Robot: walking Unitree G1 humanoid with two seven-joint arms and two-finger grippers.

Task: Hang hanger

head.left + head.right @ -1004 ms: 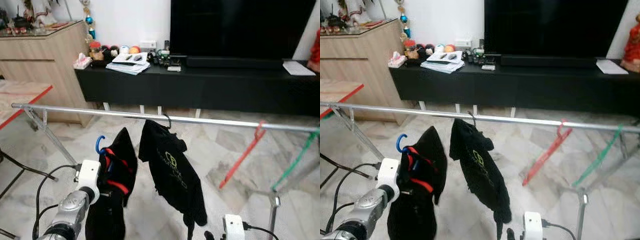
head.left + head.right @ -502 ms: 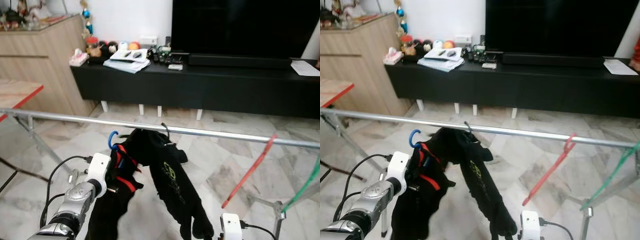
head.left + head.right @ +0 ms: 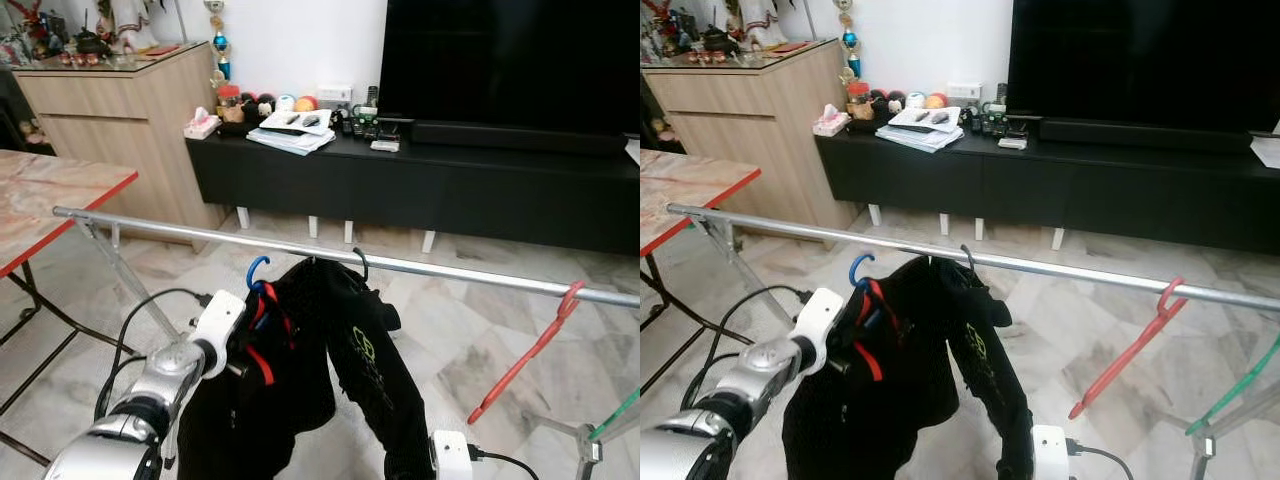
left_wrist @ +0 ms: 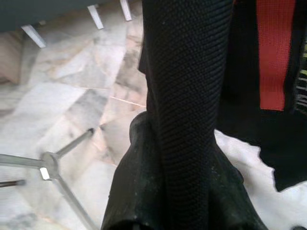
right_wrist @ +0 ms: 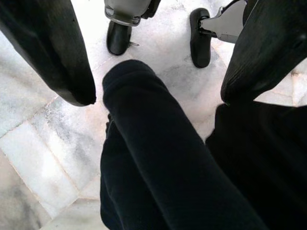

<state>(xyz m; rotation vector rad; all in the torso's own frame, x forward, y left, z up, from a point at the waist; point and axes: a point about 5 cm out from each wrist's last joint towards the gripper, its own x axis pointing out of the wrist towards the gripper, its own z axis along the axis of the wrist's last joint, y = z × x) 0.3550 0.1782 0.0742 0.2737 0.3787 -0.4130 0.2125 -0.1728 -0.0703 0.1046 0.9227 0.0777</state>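
I hold the blue hanger (image 3: 256,272) in my left gripper (image 3: 236,335), jaws pinching it, hook just below the rail (image 3: 200,232).

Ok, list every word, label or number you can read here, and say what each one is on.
None can be read.
Black shirt: yellow-green logo with print beneath, too blurred to read.
Papers on the TV bench: too small to read.

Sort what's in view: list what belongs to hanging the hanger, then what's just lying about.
For the job: blue hanger with black-and-red garment, left tool, metal rail.

Lying about: hung black shirt, red hanger, green hanger, papers, tissue box.
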